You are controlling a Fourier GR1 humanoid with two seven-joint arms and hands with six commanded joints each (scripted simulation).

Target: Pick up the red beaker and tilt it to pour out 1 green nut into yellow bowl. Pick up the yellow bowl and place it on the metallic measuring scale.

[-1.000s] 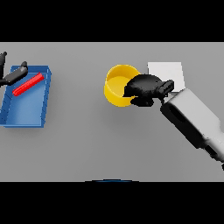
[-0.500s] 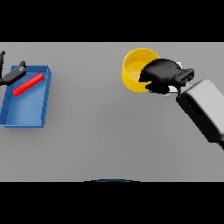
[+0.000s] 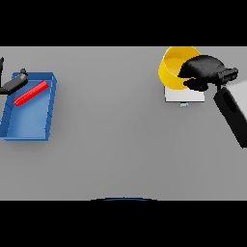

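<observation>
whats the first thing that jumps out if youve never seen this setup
The bright yellow bowl at the far right of the table, gripped by the dark right hand and tipped up over the pale measuring scale. Next, the blue tray at the left edge, with the red beaker lying in it and the left hand just beside.

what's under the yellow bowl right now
The measuring scale shows below the yellow bowl, which the right hand grips. The bowl and hand cover the scale's far part, so contact cannot be seen.
</observation>
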